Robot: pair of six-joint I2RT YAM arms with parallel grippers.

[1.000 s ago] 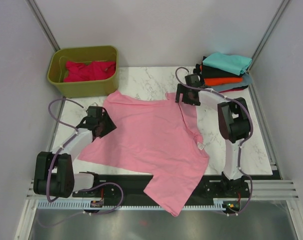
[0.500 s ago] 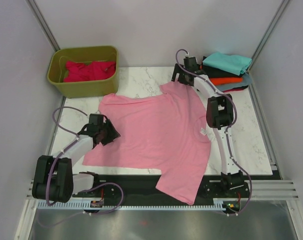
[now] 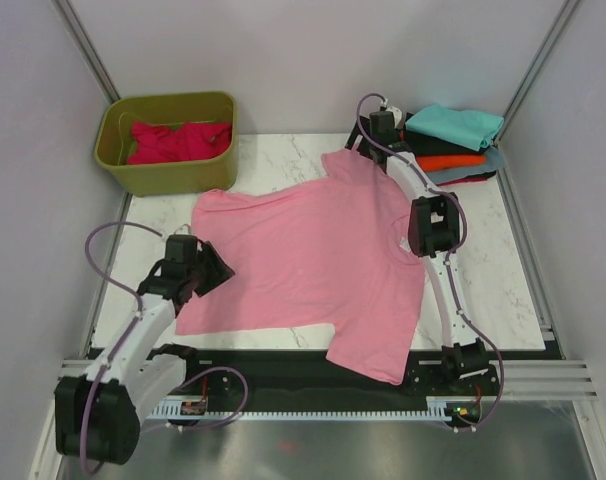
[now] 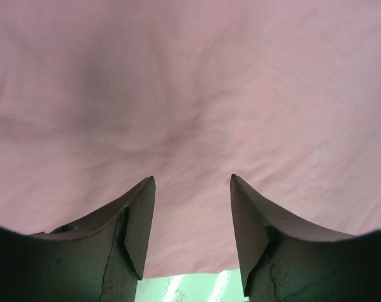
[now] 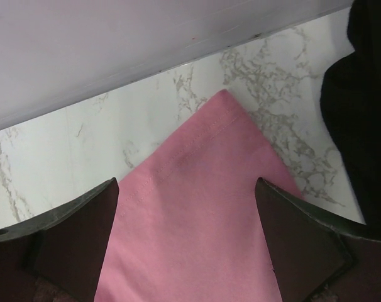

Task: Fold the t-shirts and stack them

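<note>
A light pink t-shirt (image 3: 303, 260) lies spread across the marble table, its lower right part hanging over the near edge. My left gripper (image 3: 219, 272) stands open at the shirt's left edge; in the left wrist view its fingers (image 4: 192, 178) straddle pink cloth (image 4: 190, 94). My right gripper (image 3: 364, 148) is open wide over the shirt's far corner (image 5: 197, 239), which lies flat on the marble. A crimson t-shirt (image 3: 178, 140) sits in the tub. Folded t-shirts are stacked at the back right, teal (image 3: 455, 124) on top, over black and orange (image 3: 448, 161).
The olive-green tub (image 3: 118, 165) stands at the back left corner. The folded stack's black cloth (image 5: 366, 113) lies just right of my right gripper. Grey walls close in the back and both sides. A black rail (image 3: 273, 365) runs along the near edge.
My right arm has stretched toward the back wall, taking the shirt's far corner with it. The left gripper has drawn back toward the near left. The shirt lies flatter and farther back.
</note>
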